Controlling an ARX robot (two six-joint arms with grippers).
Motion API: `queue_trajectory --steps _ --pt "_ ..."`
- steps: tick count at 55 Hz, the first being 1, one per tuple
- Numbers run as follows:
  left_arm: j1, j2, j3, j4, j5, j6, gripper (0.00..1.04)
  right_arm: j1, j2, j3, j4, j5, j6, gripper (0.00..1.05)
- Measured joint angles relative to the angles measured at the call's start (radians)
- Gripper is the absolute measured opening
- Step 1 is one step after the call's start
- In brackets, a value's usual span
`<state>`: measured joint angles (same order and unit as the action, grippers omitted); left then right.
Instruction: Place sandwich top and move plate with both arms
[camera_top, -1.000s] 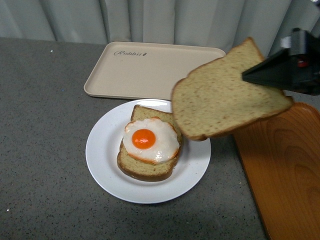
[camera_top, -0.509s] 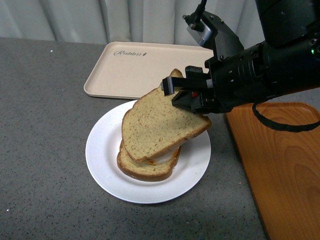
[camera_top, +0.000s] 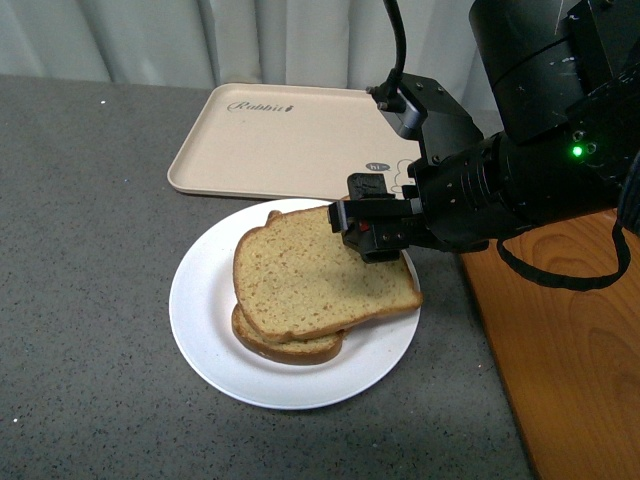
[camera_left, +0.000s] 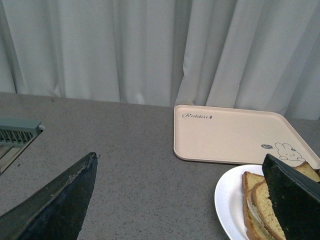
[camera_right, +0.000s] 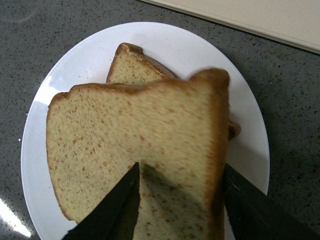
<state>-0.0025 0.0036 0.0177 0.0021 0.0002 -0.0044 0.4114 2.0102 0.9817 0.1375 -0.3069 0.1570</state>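
Observation:
The sandwich top (camera_top: 310, 275) lies flat on the lower slice (camera_top: 285, 348), on the white plate (camera_top: 205, 310). The fried egg is hidden under it. My right gripper (camera_top: 362, 232) is open, its fingers straddling the top slice's right edge. In the right wrist view the top slice (camera_right: 130, 135) fills the space between the spread fingers of the gripper (camera_right: 181, 167), with the plate (camera_right: 45, 115) beneath. My left gripper (camera_left: 180, 157) is open and empty over the grey table, left of the plate (camera_left: 227, 200) and the stacked slices (camera_left: 267, 212). It does not show in the front view.
A beige rabbit-print tray (camera_top: 290, 135) lies just behind the plate, also in the left wrist view (camera_left: 230, 132). An orange-brown wooden tray (camera_top: 570, 340) lies close on the plate's right. Curtains hang at the back. A grey-green vent-like object (camera_left: 17, 132) sits far left.
My right gripper brought the top slice down from the upper right onto the egg slice and opened. The egg is now covered.

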Motion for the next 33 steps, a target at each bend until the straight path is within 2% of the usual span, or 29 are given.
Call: queue_trajectory --steps 9,16,33 --pt "0.000 0.000 0.000 0.000 0.000 0.000 0.98 -0.017 -0.027 -0.029 0.014 0.021 -0.001 0.80" --pt "0.000 0.000 0.000 0.000 0.000 0.000 0.98 -0.049 -0.085 -0.074 0.052 0.076 0.003 0.98" --pt "0.000 0.000 0.000 0.000 0.000 0.000 0.98 -0.190 -0.340 -0.259 0.193 0.351 -0.018 0.96"
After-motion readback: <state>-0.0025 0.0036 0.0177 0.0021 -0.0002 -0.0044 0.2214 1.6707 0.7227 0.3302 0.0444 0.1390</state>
